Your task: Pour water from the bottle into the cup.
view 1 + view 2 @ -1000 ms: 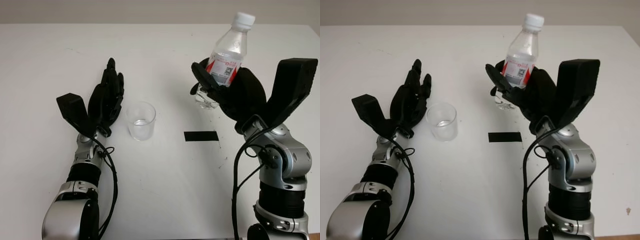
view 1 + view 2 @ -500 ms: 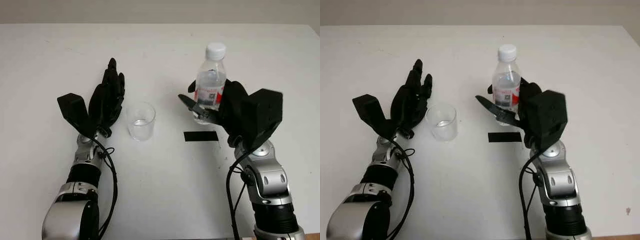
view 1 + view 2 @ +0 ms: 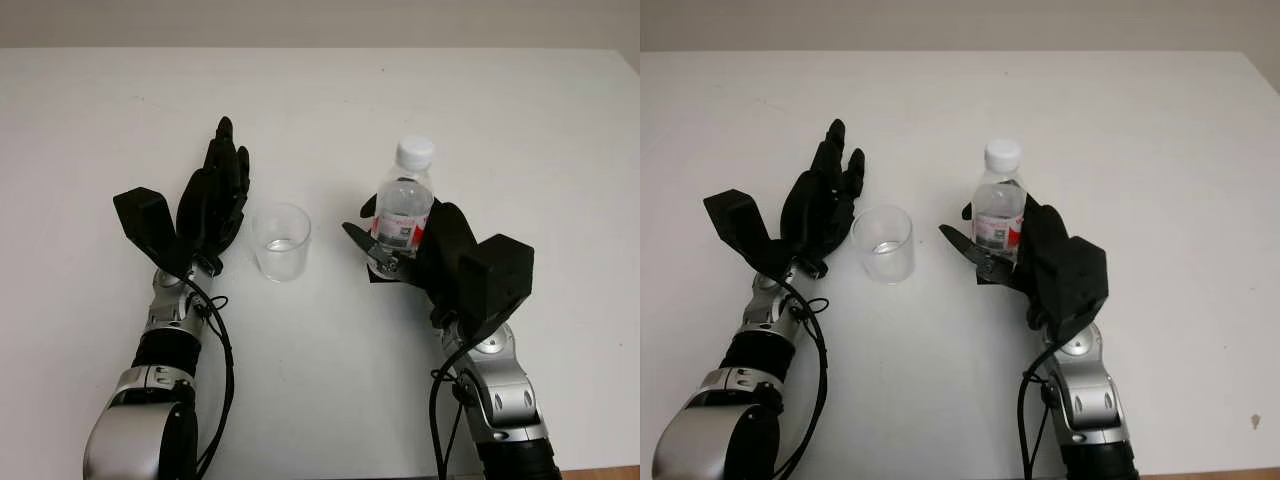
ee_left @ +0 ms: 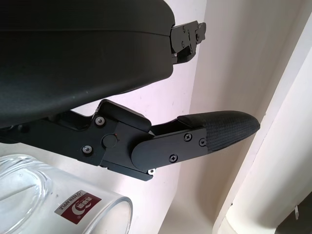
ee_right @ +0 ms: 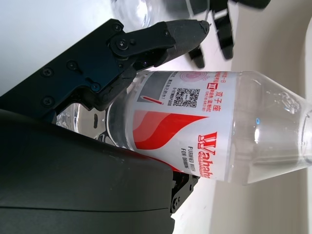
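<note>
The cup (image 3: 282, 241) stands near the table's (image 3: 520, 110) middle; at its 9 o'clock the open left hand (image 3: 212, 200) sits just beside it, blocking that side; at its 3 o'clock a bare strip of table separates it from the upright, capped bottle (image 3: 403, 207), which the right hand (image 3: 425, 255) grips, closing the 3 to 4 o'clock approach; from 11 to 1 o'clock the surface lies bare to the far edge; at 6 o'clock bare table runs between the two forearms.

white table (image 3: 330, 100), glass cup (image 3: 281, 242), upright bottle (image 3: 402, 212)
</note>
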Controlling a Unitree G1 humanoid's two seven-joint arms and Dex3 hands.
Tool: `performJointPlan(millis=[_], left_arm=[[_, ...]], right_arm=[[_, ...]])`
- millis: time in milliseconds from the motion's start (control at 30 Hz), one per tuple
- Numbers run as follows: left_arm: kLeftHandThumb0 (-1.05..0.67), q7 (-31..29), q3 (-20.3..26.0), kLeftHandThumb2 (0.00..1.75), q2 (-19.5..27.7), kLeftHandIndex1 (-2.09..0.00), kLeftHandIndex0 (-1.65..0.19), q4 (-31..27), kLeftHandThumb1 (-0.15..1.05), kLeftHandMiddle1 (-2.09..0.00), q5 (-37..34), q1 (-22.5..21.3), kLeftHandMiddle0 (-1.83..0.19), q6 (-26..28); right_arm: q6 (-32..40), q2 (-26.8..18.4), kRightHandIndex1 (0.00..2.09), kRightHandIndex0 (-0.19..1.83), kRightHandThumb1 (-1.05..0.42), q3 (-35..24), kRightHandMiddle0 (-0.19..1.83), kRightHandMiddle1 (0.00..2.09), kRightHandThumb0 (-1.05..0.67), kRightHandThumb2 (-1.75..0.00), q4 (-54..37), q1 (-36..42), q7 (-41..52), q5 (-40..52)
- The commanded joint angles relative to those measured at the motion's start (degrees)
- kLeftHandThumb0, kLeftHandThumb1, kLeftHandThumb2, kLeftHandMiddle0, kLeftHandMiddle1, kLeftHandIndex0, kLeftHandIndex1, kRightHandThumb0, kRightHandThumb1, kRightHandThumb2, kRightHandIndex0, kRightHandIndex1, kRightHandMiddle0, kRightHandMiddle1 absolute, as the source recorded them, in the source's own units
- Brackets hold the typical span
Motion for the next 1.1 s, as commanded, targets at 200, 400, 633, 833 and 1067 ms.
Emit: performJointPlan(millis=[200,400,633,833,1067], left_arm=[[-0.84,-0.2,0.2,0.63,0.4,0.00,0.19,1.9,1.05,0.00,-0.1,1.6,0.19,1.0],[-0.83,-0.6,0.1,0.64,0.6,0.00,0.19,2.3,1.05,0.00,0.1,1.4,0.19,0.7],[-0.83,-0.5,0.1,0.64,0.7,0.00,0.19,2.3,1.05,0.00,0.1,1.3,0.19,0.9],[-0.84,-0.6,0.1,0.63,0.7,0.00,0.19,2.1,1.05,0.00,0.0,1.4,0.19,1.0],[-0.83,-0.7,0.1,0.65,0.8,0.00,0.19,2.4,1.05,0.00,0.2,1.4,0.19,0.4]], right_arm=[[-2.7,-0.8,2.09,1.29,-1.05,-1.8,1.08,2.09,-0.47,-0.53,0.5,0.8,-1.0,-1.7],[-3.9,-0.7,2.09,1.25,-1.05,-2.4,1.02,2.09,-0.46,-0.52,1.5,0.4,-1.4,-2.8],[-5.4,-0.4,2.09,1.26,-1.05,-3.1,1.01,2.09,-0.46,-0.50,3.8,-0.6,-1.7,-2.2],[-5.1,-0.4,2.09,1.30,-1.05,-3.1,1.03,2.09,-0.46,-0.51,4.8,-1.3,-1.7,-2.3],[-2.0,-0.7,2.09,1.26,-1.05,-2.9,1.01,2.09,-0.49,-0.52,4.8,-2.0,-0.4,-1.7]])
